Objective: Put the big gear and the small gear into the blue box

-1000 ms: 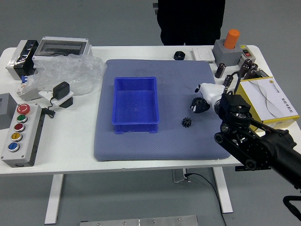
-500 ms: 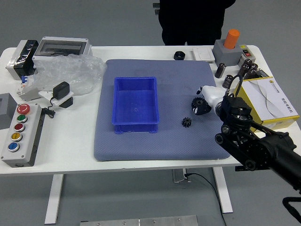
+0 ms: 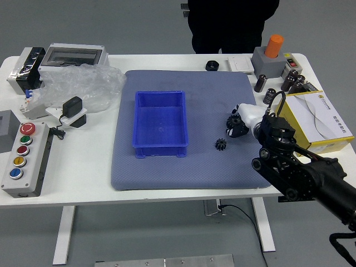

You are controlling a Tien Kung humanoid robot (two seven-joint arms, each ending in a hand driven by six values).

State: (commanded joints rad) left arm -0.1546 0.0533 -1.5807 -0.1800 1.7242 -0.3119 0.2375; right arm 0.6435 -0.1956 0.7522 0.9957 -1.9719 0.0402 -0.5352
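My right hand (image 3: 248,115) comes in from the right, its white back over the mat's right part. It is at the black big gear (image 3: 236,127) and partly covers it; whether it grips the gear cannot be made out. The black small gear (image 3: 221,144) lies on the mat, to the lower left of the big gear and apart from the hand. The blue box (image 3: 159,121) stands on the mat left of both gears, with nothing visible inside. My left hand is out of view.
Under these things lies a grey-blue mat (image 3: 194,177). A yellow-and-white box (image 3: 320,119) stands right of the hand, with black cylinders (image 3: 260,83) behind. At left are plastic wrap (image 3: 83,83) and a button panel (image 3: 26,161). A person in black (image 3: 228,25) stands at the far side.
My right hand has shifted slightly at the big gear and now covers its upper part more. The right forearm has moved a little. Small gear and blue box are unmoved.
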